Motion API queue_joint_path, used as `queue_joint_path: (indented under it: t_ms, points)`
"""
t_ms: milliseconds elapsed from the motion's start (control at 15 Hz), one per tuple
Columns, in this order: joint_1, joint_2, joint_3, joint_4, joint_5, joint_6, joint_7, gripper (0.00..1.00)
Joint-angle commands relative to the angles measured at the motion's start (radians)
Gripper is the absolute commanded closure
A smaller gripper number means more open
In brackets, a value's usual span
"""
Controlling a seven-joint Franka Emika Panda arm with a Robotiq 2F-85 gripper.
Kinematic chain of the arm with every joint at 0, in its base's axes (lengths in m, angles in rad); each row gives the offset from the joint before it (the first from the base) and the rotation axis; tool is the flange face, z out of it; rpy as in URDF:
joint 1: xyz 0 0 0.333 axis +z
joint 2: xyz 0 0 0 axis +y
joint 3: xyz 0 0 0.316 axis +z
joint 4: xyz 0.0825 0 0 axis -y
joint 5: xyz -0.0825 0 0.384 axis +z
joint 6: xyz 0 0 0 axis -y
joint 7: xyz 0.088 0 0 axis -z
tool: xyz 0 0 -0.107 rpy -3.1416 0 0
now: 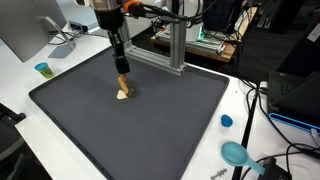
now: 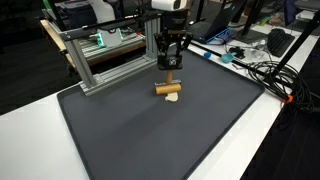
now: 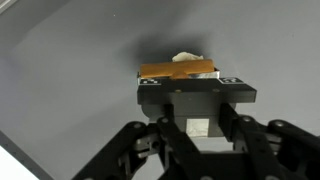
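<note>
Nearest to the wrist camera stood the black two-finger gripper [image 3: 195, 88], its linkages filling the lower edge of that view. The jaws were about half open. As far as I could judge, they pinched the upright handle of a wooden roller, whose short brown bar hung crosswise below their tips, but the contact itself was hidden by the fingers. Just beyond the bar, directly under the jaws, sat a small cream-white chunk [image 3: 187, 57], resting on the dark grey flat mat [image 3: 70, 90]. In an exterior view the bar [image 2: 167, 88] hung between the jaws and the chunk [image 2: 173, 98], so close to the chunk that I could not tell if they touched. For such a pinch, the careful way seemed to be to hold the wrist upright so that the bar stayed level, and to move slowly and straight along the line of the jaws. Any sideways push was to be avoided, because the chunk below looked light and could easily slide on the mat.
</note>
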Motion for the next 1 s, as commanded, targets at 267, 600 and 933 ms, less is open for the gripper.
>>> queue_joint_path:
  t_ms: [267,600,933]
  points:
    - [0.0,-0.019,0.02,-0.034,0.01,-0.097,-0.09,0.79]
    - [-0.014,-0.091,0.028,-0.058,0.045,-0.092,-0.137,0.79]
    - [-0.025,-0.243,0.053,-0.053,0.049,-0.213,-0.433,0.79]
